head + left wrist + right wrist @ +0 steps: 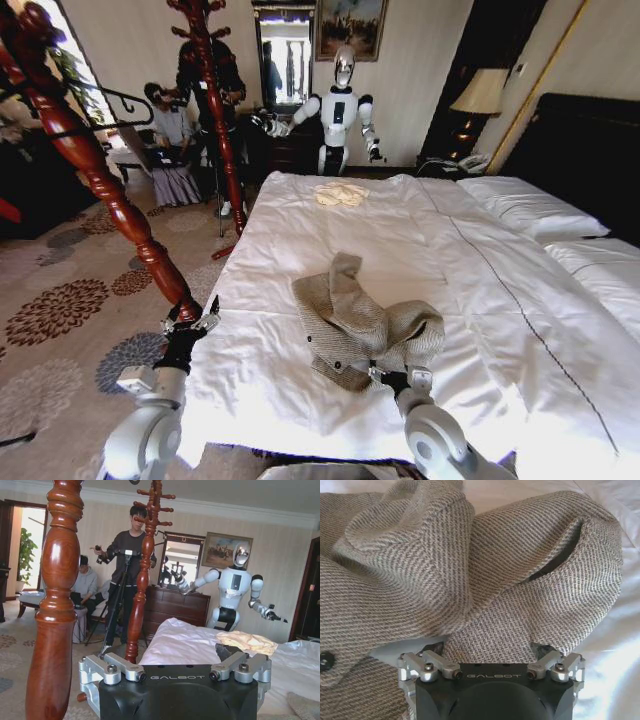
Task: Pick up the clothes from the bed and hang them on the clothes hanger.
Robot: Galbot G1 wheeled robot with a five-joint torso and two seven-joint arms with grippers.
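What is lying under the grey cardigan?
The cardigan lies crumpled on the bed's white duvet. The right hand is at its near edge. Its folds hide whatever else may be beneath.

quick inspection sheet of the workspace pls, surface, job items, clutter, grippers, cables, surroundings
surface: bed with white quilted duvet, white pillows at the right.
job's things: cardigan lies crumpled on the near part of the bed; wooden coat stands at the bed's left.
clutter: pale cream garment at the bed's far end.
grippers: right gripper at the cardigan's near edge, fingers apart with knit fabric between them; left gripper open, beside the bed's left edge, next to a turned wooden post.
cables: nothing seen.
surroundings: patterned carpet, wooden dresser, another robot beyond the bed, lamp.
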